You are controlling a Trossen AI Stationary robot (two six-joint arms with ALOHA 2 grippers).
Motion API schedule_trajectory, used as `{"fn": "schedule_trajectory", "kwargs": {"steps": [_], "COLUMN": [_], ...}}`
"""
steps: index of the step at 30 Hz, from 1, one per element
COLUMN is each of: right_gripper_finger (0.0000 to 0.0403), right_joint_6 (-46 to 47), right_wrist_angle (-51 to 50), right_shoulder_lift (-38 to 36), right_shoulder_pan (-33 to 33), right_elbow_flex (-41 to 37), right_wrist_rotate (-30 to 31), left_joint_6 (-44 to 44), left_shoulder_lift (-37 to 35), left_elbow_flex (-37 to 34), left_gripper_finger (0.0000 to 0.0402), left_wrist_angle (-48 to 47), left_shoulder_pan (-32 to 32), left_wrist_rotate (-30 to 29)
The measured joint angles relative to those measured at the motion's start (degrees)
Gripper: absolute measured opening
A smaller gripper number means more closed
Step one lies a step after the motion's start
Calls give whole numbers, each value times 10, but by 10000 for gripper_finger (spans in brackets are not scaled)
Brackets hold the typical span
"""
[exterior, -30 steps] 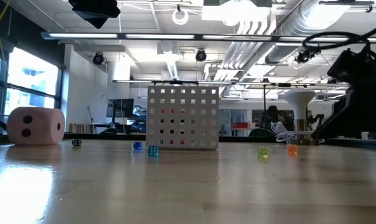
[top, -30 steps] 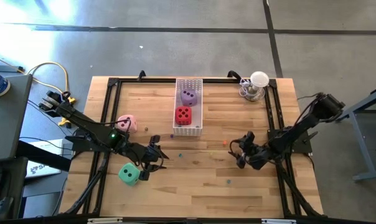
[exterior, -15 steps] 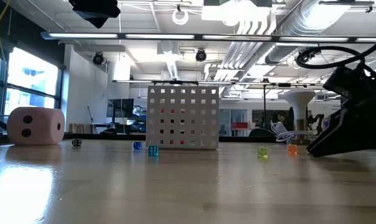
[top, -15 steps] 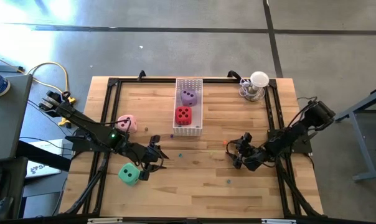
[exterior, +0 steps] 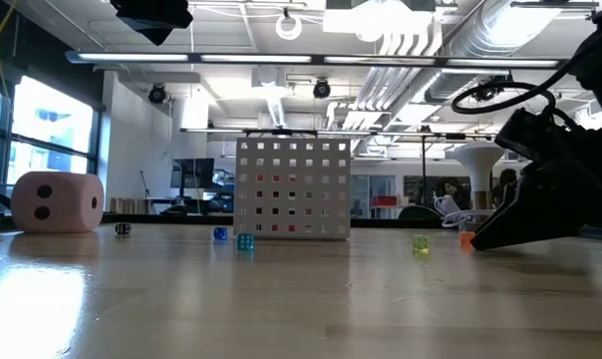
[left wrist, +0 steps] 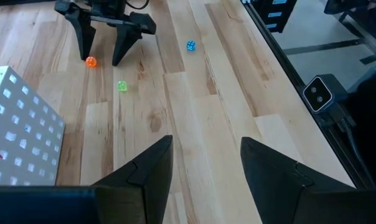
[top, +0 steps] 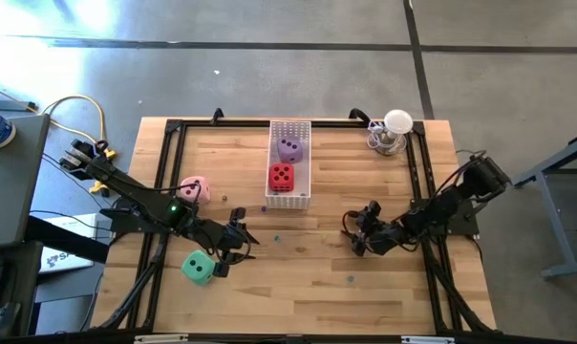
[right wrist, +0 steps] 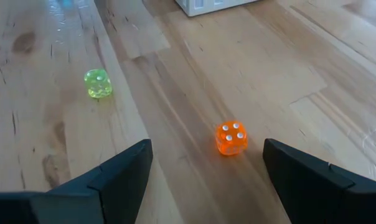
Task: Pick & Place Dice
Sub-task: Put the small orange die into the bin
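Bench [top: 298,287] has its near half mostly bare. Tray [top: 289,196] at far-edge centre holds purple die [top: 289,148] and red die [top: 281,177]. Pink die [top: 194,188] near left edge, green die [top: 199,268] nearer the front. Left claw [top: 247,235] open beside it; right claw [top: 352,234] open astride a tiny orange die [right wrist: 231,137].

A tray [top: 289,134] sits at the middle of the table's [top: 317,287] far edge with two dice in it, one [top: 289,148] behind the other [top: 281,177]. A third die [top: 194,188] lies towards the left edge, and a fourth [top: 199,268] nearer the front-left corner. A small stand [top: 395,131] occupies the far-right corner.
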Motion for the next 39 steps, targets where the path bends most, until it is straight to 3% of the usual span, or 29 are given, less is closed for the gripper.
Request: {"fn": "schedule_trajectory", "kwargs": {"steps": [16, 39], "right_gripper_finger": [205, 141], "right_joint_6": [-2, -54], "right_wrist_angle": [-3, 20], "right_shoulder_lift": [1, 2], "right_shoulder_pan": [-1, -8], "right_elbow_flex": [-1, -2], "right_wrist_rotate": [1, 9], "left_joint_6": [0, 6], "left_shoulder_lift": [0, 0], "left_elbow_flex": [0, 0], "left_gripper_finger": [180, 180], "left_wrist_angle": [0, 0], "left_shoulder_pan": [0, 0], "left_wrist_rotate": [0, 0]}}
